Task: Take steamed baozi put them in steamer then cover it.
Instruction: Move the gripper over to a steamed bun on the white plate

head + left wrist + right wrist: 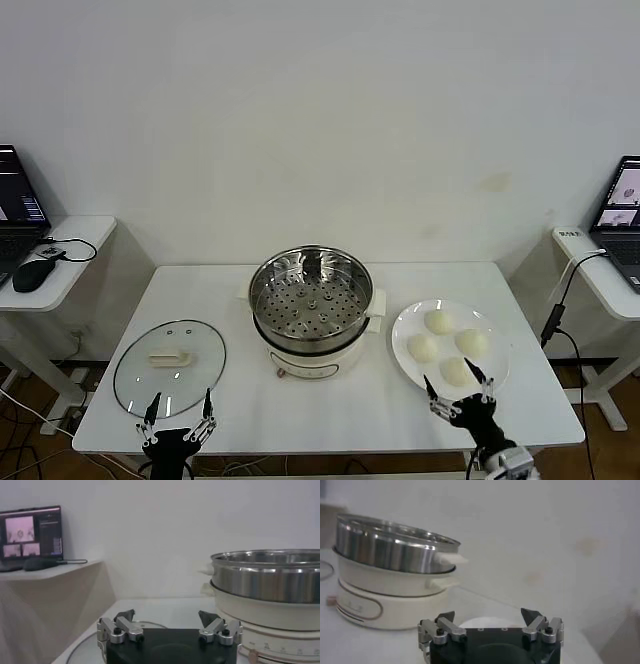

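Nothing of the task is done yet, as I judge it. My left gripper [178,410] hangs at seven o'clock of the table [250,400], its fingers spread wide and holding nothing, just short of the cover [168,366], which lies flat at nine o'clock of the steamer [311,305]. The steamer stands mid-table, basket empty. At its three o'clock, all four steamed baozi [447,346] sit on the plate [405,330]. My right gripper [459,393] hovers at the plate's six o'clock edge, fingers wide apart, empty.
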